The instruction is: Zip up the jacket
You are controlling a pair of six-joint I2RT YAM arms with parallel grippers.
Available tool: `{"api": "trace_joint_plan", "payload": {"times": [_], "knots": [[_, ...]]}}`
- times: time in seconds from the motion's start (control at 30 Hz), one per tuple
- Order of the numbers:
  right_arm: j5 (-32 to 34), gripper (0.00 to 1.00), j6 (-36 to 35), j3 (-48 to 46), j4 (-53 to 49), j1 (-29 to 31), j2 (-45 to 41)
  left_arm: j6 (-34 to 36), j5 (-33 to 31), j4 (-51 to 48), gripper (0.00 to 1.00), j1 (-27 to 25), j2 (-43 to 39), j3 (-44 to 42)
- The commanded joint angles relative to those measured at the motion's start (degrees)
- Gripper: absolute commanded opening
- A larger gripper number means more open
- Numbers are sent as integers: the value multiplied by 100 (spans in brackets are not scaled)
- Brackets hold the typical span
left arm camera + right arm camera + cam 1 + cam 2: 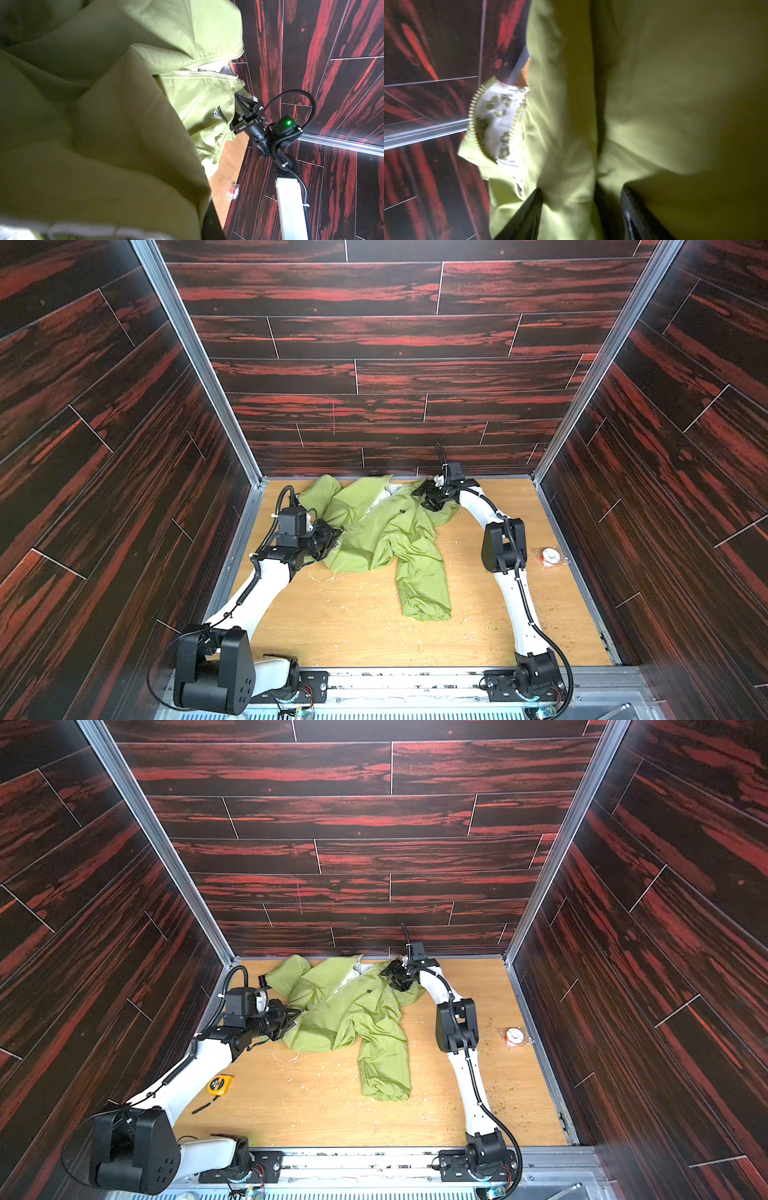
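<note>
Jacket [386, 531], olive-green, rumpled on the far half of the bench, one sleeve [424, 593] trailing toward the near edge. The front zipper [187, 70] runs slantwise from the left-hand hem to the collar at the far edge, its teeth parted there over pale printed lining [496, 120]; no slider made out. Left gripper [334, 536], the nearer, has its jaws together, clamped on the jacket at the hem end of that line; right gripper [428, 499], at the far edge by the collar, has its jaws apart with cloth lying between the fingers [529, 212], so the zip's long axis likely lies from one gripper to the other
</note>
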Motion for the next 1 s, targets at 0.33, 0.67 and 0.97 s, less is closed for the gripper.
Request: {"api": "trace_joint_plan", "payload": {"times": [0.33, 0.67, 0.97], "knots": [[-1085, 0, 1014, -726, 2123, -355, -108, 637, 32, -653, 0, 49, 308, 601], [-1053, 0, 1072, -5316, 4371, -1022, -3100, 1322, -156, -1083, 0, 49, 479, 1085], [-881, 0, 839, -8421, 5124, -1360, -4971, 1541, -29, -1172, 0, 29, 546, 1180]]}}
